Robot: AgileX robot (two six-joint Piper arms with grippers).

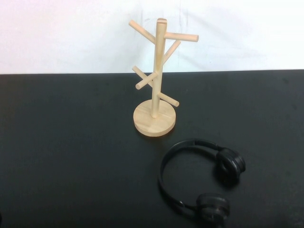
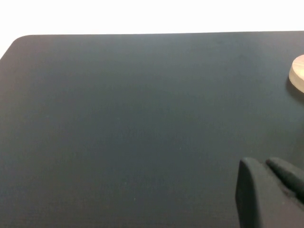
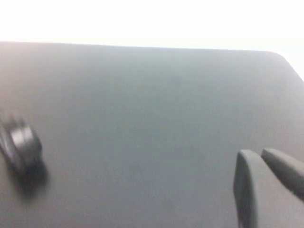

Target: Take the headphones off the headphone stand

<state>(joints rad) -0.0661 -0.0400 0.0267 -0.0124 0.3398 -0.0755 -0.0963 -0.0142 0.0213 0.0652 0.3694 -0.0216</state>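
The black headphones (image 1: 230,164) lie flat on the black table at the front right, apart from the stand, with both ear cups to the right. One ear cup (image 3: 21,145) shows blurred in the right wrist view. The wooden headphone stand (image 1: 158,66) stands upright at the table's middle back, and its pegs are bare. Its disc base edge (image 2: 298,76) shows in the left wrist view. My left gripper (image 2: 262,164) is shut and empty, low over the table to the left of the stand. My right gripper (image 3: 259,156) is shut and empty, to the right of the headphones. Neither gripper shows in the high view.
The black table (image 1: 71,142) runs back to a white wall. Its far left corner (image 2: 19,40) shows in the left wrist view and its far right corner (image 3: 280,54) in the right wrist view.
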